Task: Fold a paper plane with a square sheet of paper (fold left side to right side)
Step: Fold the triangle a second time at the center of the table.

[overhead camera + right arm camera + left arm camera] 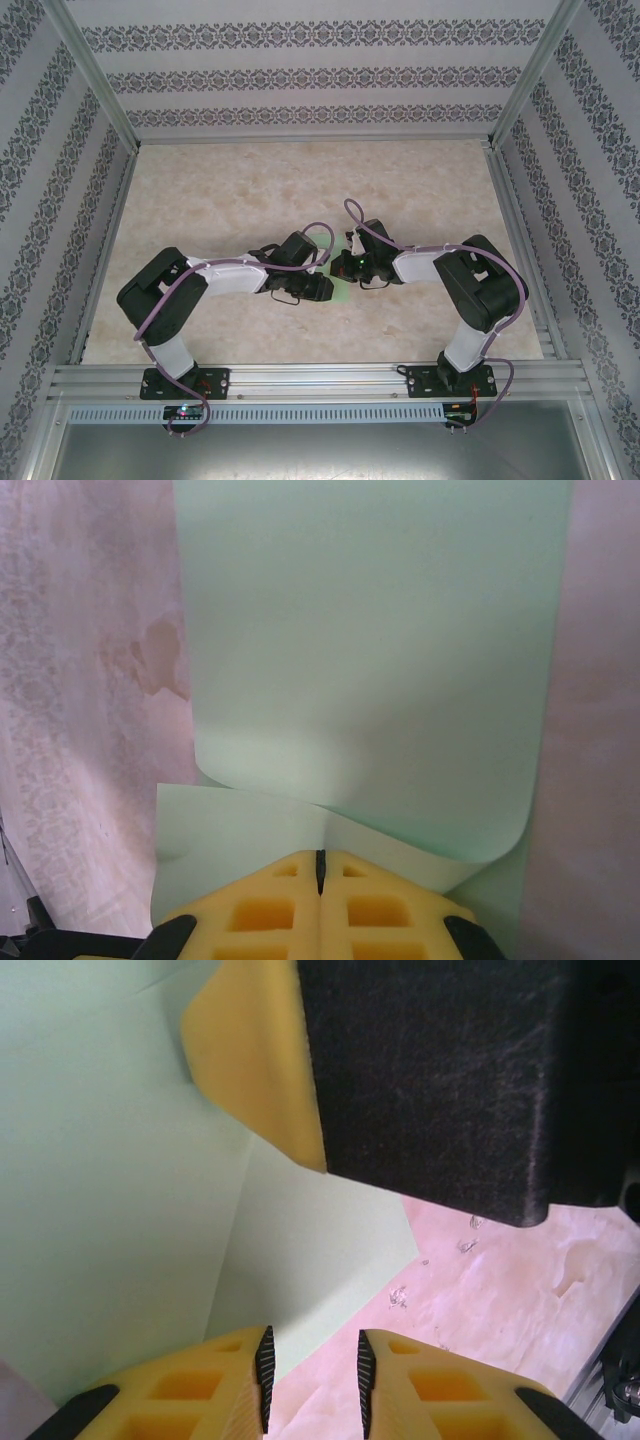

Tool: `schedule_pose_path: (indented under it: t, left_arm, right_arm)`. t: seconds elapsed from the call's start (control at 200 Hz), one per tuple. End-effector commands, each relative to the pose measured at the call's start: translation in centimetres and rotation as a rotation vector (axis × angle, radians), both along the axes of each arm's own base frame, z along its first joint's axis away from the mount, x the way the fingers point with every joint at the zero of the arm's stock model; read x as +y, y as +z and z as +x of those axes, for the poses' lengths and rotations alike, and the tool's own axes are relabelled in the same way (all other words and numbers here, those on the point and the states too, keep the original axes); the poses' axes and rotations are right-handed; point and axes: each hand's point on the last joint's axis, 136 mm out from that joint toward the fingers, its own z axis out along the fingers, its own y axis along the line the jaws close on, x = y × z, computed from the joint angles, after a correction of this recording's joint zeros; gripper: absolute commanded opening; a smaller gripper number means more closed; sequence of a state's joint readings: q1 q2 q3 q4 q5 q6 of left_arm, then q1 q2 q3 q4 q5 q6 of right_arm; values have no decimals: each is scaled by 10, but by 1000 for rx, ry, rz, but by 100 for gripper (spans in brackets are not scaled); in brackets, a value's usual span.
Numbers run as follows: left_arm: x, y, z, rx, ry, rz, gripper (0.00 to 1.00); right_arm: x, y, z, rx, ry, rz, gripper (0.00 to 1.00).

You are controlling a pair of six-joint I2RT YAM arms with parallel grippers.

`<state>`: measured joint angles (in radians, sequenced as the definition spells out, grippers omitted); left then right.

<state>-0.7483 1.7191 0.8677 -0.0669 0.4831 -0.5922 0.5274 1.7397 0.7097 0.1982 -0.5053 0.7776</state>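
The square sheet of paper (pixel 370 630) is pale mint green and lies bent over on itself, one layer curling above the other. My right gripper (pixel 320 862) is shut, and the sheet's near edge seems pinched at its tips. From the left wrist, the sheet (pixel 110 1210) rises as a lifted flap with a crease, and a yellow right finger (pixel 255 1060) rests against it. My left gripper (pixel 312 1375) is open over the sheet's lower corner, holding nothing. Seen from above, a sliver of paper (pixel 343 292) shows between the left gripper (pixel 325 287) and right gripper (pixel 343 266). No paper plane shape is formed.
The beige marbled table (pixel 300 180) stretches back to patterned walls inside an aluminium frame (pixel 100 110). Both arms bend inward and meet at the table's middle, close together. The right gripper's black body (pixel 440 1080) hangs just ahead of the left fingers.
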Motion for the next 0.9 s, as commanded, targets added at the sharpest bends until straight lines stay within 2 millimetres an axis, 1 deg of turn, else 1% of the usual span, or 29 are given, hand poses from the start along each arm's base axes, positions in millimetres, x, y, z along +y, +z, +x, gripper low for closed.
schedule_pose_path:
  t: [0.0,0.135,0.23,0.445,0.689,0.784,0.894]
  left_arm:
    - [12,11,11,-27,55,4,32]
    - [18,8,9,-12,68,1,32]
    - [15,6,5,0,57,-19,32]
    - [11,-4,1,32,34,-36,32]
    - [29,-21,0,28,68,67,30]
    - [32,-20,0,21,74,78,30]
    - [32,-14,2,4,80,70,30]
  right_arm:
    - [-11,-15,-7,33,-3,-71,0]
    - [-12,-15,-7,34,-3,-72,0]
    - [-11,-15,-7,35,-1,-72,0]
    - [-12,-16,-7,38,-1,-78,0]
    - [-12,-15,-8,37,0,-80,0]
    - [-13,-16,-8,39,0,-82,0]
    - [-12,-16,-8,41,1,-81,0]
